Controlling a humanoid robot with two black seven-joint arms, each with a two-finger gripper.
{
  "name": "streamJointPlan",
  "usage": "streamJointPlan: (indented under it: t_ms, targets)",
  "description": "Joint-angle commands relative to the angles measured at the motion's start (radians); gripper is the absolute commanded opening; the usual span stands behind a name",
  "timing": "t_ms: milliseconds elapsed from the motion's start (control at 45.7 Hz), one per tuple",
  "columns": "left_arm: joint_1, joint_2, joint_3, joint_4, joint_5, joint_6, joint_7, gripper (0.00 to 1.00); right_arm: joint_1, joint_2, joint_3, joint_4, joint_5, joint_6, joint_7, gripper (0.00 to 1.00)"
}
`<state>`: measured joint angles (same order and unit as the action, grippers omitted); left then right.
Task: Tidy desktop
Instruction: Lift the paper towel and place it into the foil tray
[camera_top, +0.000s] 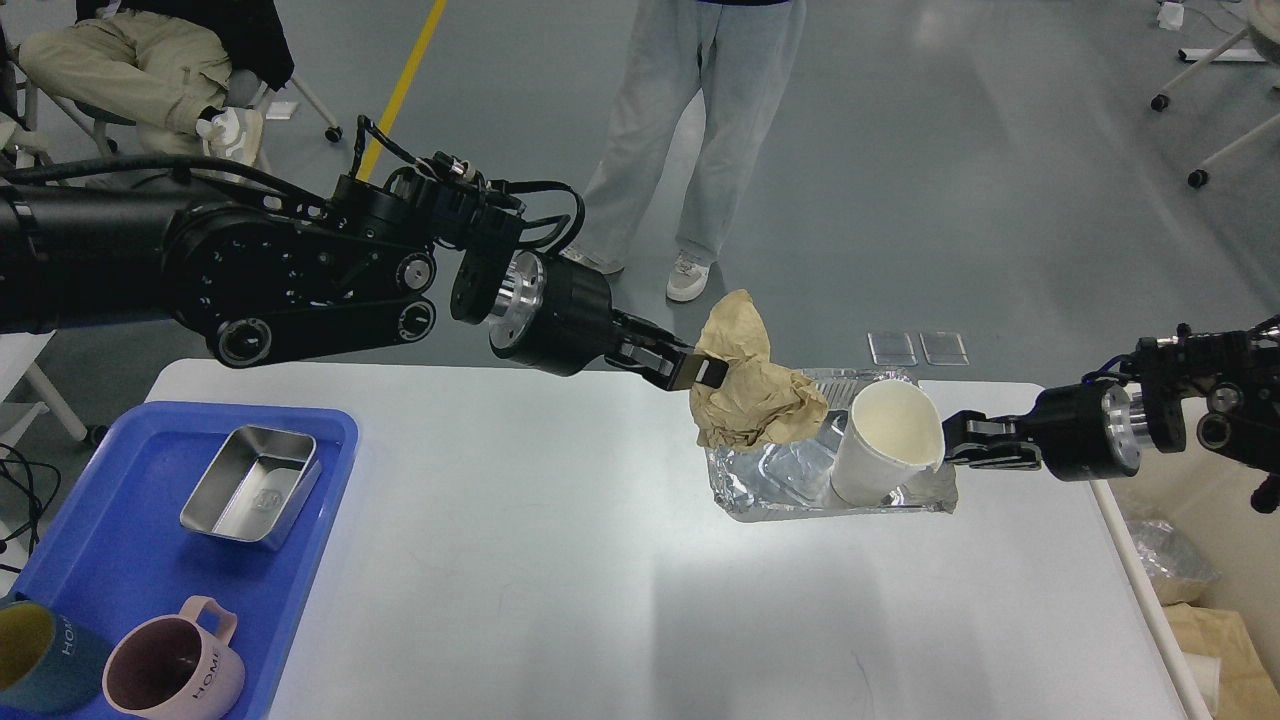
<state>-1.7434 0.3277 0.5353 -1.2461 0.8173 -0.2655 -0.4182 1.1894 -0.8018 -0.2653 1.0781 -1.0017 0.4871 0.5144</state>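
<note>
Desktop (560, 560) clutter was half-sorted, the pale tabletop itself spreading wide below both arms. At the tip of the left gripper (703, 372) hung a crumpled brown paper wad (752, 392), pinched between the closed fingers and held over the far-left corner of a foil tray (790, 480) (whether the paper touched the foil could not be told). Just right of the wad, inside the same tray, a white paper cup (885, 443) leaned with its mouth tilted up and toward the right arm. The right gripper (950, 445) was clamped on that cup's rim, reaching in from the table's right edge. Well behind the left gripper, down by that arm's base, a blue tray (120, 560) lay on the desktop's left end, carrying a steel container (250, 484), a pink mug (175, 665) and a dark teal mug (40, 655), the last cut off by the frame edge.
</note>
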Motion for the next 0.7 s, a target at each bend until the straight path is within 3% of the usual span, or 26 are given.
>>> streamJointPlan:
  t_ms: [0,438,503,679]
  targets:
    - [0.038,-0.021,-0.002,0.036,0.0,0.002,-0.001,0.05,0.001,0.0,0.0,0.002,0.0,0.001,-0.001,0.0]
    - [0.065,-0.113,-0.006,0.129,-0.007,0.005,0.002,0.13,0.024,-0.004,0.0,0.011,0.002,0.005,0.001,0.0]
    - [0.07,-0.131,-0.006,0.148,-0.029,0.005,0.004,0.22,0.024,-0.007,0.0,0.014,0.002,0.005,0.001,0.0]
    - [0.071,-0.187,-0.006,0.224,-0.101,0.009,0.009,0.6,0.026,-0.008,0.0,0.014,0.002,0.005,0.003,0.0]
